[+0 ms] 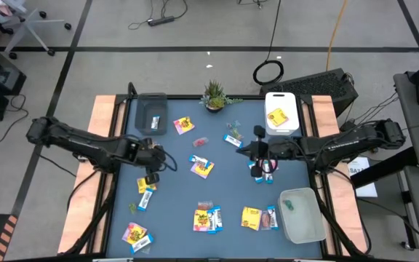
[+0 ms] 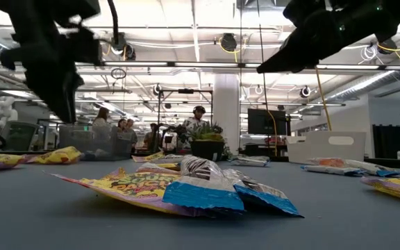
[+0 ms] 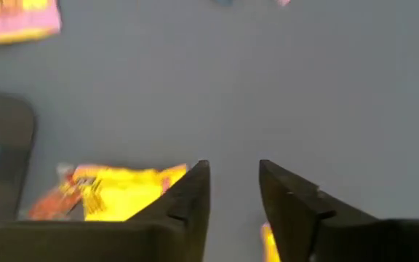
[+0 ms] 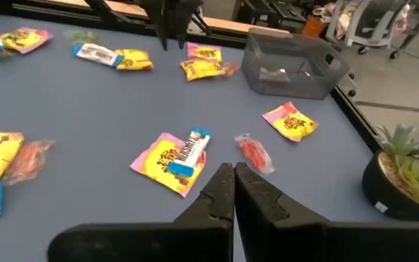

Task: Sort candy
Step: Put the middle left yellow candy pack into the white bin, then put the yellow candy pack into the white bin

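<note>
We note the left gripper [image 1: 152,179] hanging over the left-centre of the table [image 1: 180,189], fingers parted with nothing between them; a yellow packet [image 3: 118,193] lies just beside its fingertips. The right gripper [image 1: 255,151] hovers right of centre, jaws pressed together and empty. Candy is scattered across the mat: a yellow packet with a blue-and-white bar [image 4: 177,156] on it mid-table, a red piece [image 4: 253,153] close by.

Risks, in our judgement: overlapping wrappers may lift together into the wrong bin; a descent off to one side could push the flat packet away rather than pinch it; the small red piece may slip from the fingertips.
</note>
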Robot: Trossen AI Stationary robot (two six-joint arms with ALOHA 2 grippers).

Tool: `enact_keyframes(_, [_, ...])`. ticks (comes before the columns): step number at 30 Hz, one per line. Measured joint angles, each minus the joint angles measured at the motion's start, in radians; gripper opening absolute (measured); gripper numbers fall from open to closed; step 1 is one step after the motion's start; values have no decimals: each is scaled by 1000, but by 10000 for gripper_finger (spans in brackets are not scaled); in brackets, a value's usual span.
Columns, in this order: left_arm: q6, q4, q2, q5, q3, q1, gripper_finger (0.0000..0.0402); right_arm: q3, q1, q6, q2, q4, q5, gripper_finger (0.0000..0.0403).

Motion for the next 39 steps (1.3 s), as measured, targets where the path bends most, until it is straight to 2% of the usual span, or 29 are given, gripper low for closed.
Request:
enact_keyframes(7, [91,-13,187,-18,0,55,189,0,-3,3,2,-1,-12,0])
enact_keyframes(11, [92,-36,278,-98,0,75,193,0,-3,4,2,-2,-9,0])
enact_keyframes(13, [91,-36,309,-103,0,83,190,0,-3,4,2,-2,-9,0])
enact_keyframes(16, [91,-36,336,-106,1,87,173,0,-3,5,2,-2,-9,0])
enact_keyframes(19, [89,-35,341,-106,2,87,140,0,-3,5,2,-2,-9,0])
enact_keyframes(27, [93,-43,341,-107,8,86,10,0,-3,5,2,-2,-9,0])
enact_keyframes(33, [142,-114,341,-129,111,63,4,0,-3,5,2,-3,-8,0])
enact_keyframes(39, [170,-105,307,-121,225,36,2,0,-3,5,2,-8,-8,0])
